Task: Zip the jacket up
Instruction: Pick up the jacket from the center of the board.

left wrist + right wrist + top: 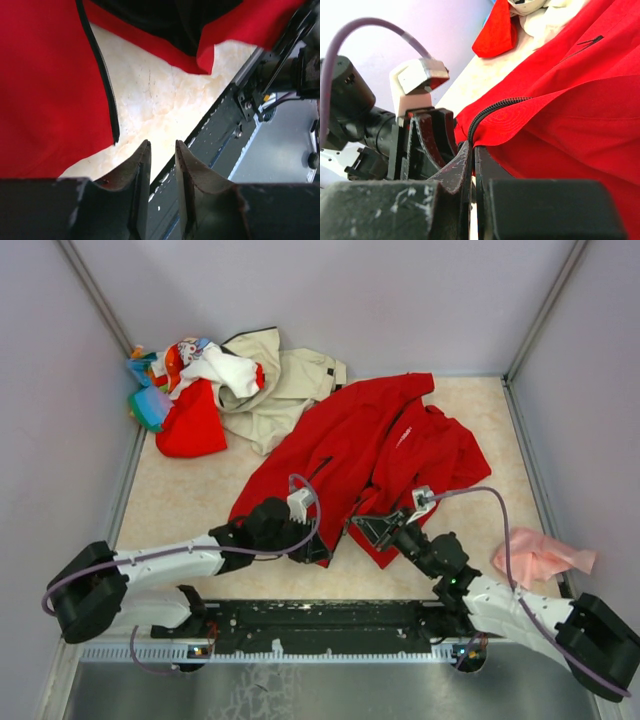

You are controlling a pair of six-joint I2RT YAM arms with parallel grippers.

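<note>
The red jacket point(375, 445) lies open and crumpled mid-table, its front hem toward the arms. My right gripper point(366, 527) is shut on the hem, and the right wrist view shows the black zipper point(495, 107) edge pinched between the jaws of that gripper point(476, 146). My left gripper point(312, 546) sits just left of it at the jacket's other front edge. In the left wrist view this gripper point(163, 150) is slightly open with nothing between its fingers. The other zipper edge point(107, 90) of the jacket point(45, 95) ends just beyond the left fingertip.
A beige jacket point(285, 385) and a heap of mixed clothes point(185, 390) lie at the back left. A pink cloth point(540, 555) lies at the right near the wall. The black mounting rail point(320, 618) runs along the near edge.
</note>
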